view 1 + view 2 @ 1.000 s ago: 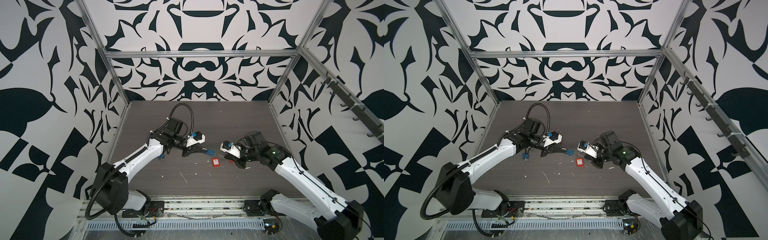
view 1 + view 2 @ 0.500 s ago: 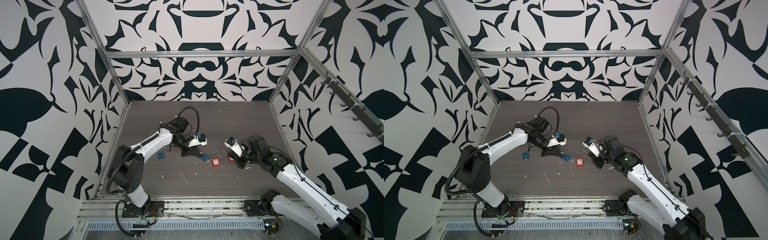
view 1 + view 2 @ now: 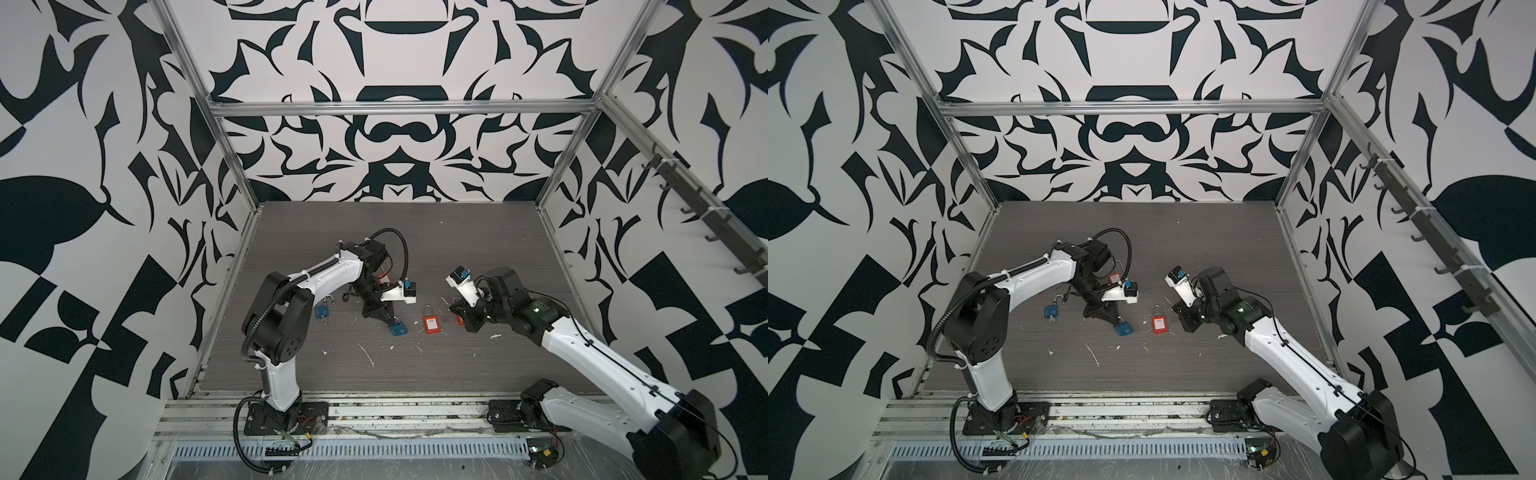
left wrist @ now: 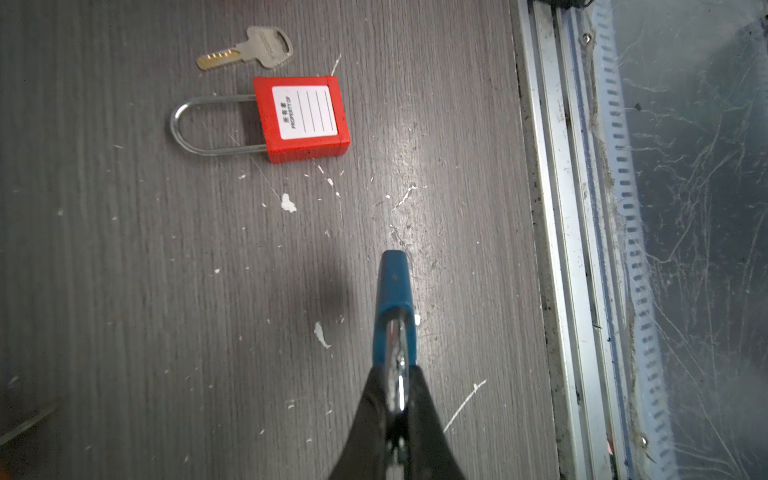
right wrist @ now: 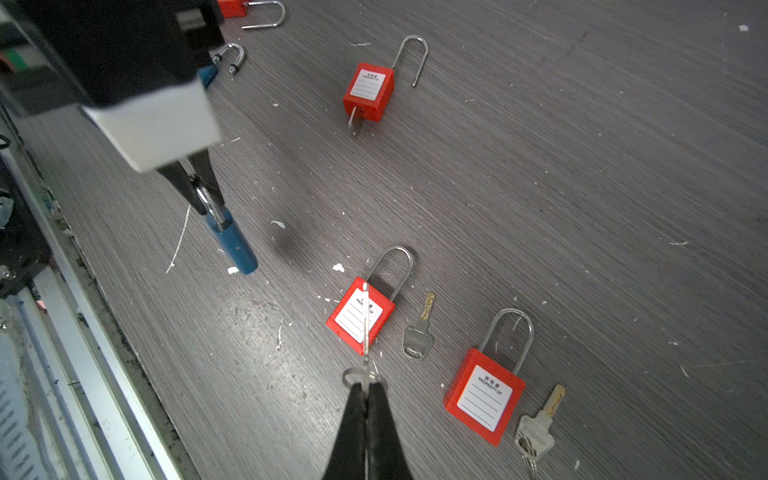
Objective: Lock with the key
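My left gripper (image 4: 395, 399) is shut on the steel shackle of a blue padlock (image 4: 392, 291), which hangs a little above the table in both top views (image 3: 398, 329) (image 3: 1124, 330) and in the right wrist view (image 5: 235, 245). My right gripper (image 5: 368, 384) is shut on a key (image 5: 365, 320), seen edge-on with a small ring at its head. The key's tip points toward the blue padlock, well short of it. In both top views the right gripper (image 3: 455, 309) (image 3: 1177, 311) sits right of a red padlock (image 3: 431, 325).
On the table lie that red padlock (image 5: 359, 316) with a loose key (image 5: 419, 332), a second red padlock (image 5: 484, 397) beside a key bunch (image 5: 536, 428), and a third (image 5: 370, 91) with shackle open. Another blue padlock (image 3: 322, 311) lies left. The front rail (image 4: 557, 249) is close.
The left arm has folded in and carried the blue padlock toward the front of the table and lower. The right arm shifted slightly, still gripping the key.
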Action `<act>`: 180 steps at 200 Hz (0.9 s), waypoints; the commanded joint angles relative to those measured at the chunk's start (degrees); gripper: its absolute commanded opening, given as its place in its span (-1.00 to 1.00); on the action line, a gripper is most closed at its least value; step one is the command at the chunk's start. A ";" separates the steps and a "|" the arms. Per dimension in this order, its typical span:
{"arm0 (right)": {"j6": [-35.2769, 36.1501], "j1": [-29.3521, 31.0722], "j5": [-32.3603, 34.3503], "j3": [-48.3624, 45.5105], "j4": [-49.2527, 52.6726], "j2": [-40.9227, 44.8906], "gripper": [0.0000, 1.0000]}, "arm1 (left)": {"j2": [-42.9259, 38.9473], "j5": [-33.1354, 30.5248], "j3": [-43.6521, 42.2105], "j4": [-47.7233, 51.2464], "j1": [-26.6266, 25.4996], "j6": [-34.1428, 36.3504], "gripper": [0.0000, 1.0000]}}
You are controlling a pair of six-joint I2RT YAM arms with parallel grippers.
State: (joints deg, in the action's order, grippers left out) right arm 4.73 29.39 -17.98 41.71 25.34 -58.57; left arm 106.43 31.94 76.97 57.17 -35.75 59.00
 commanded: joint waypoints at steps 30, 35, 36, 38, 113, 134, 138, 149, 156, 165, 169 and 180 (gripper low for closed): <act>-8.89 3.39 2.01 -2.74 -6.01 1.33 -1.00 | 5.61 -0.34 5.36 5.77 -1.86 0.92 -1.00; -9.40 4.00 2.59 -3.06 -6.36 1.50 -1.00 | 6.23 -0.43 5.74 6.13 -1.96 0.94 -1.00; -9.62 4.18 2.64 -3.14 -6.45 1.51 -1.00 | 6.37 -0.46 5.82 6.17 -1.96 0.89 -1.00; -9.93 4.47 2.85 -3.29 -6.69 1.59 -1.00 | 6.58 -0.54 6.02 6.26 -1.96 0.93 -1.00; -19.58 8.80 12.06 -6.43 -8.66 4.94 -1.00 | 11.58 -4.72 7.99 0.83 -3.69 -2.35 -1.00; -22.43 8.98 12.71 -7.54 -8.48 5.30 -1.00 | 12.99 -5.66 9.35 0.09 -4.06 -2.78 -0.93; -23.04 9.06 13.02 -7.81 -8.40 5.36 -1.00 | 13.29 -5.83 9.66 0.04 -4.14 -3.03 -0.91; -24.26 9.29 13.40 -8.50 -8.31 5.56 -1.00 | 13.94 -5.89 10.36 -0.28 -4.31 -3.43 -0.84; -25.08 9.75 13.94 -9.01 -8.32 5.74 -1.00 | 14.25 -6.16 10.68 -0.74 -4.41 -3.73 -0.79; -25.67 10.21 14.54 -9.56 -8.31 5.98 -1.00 | 14.69 -6.35 11.06 -1.20 -4.51 -3.85 -0.75; -25.90 10.44 14.82 -9.74 -8.34 6.15 -1.00 | 14.81 -6.41 11.24 -1.35 -4.51 -3.98 -0.73; -26.27 10.90 15.39 -10.05 -8.36 6.57 -1.00 | 15.44 -7.01 11.83 -1.57 -4.51 -3.99 -0.69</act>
State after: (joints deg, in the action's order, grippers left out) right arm -18.26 39.13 -5.37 32.40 18.15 -53.54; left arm 118.74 28.01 88.07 57.28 -39.88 54.72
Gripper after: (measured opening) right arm 0.055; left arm 0.138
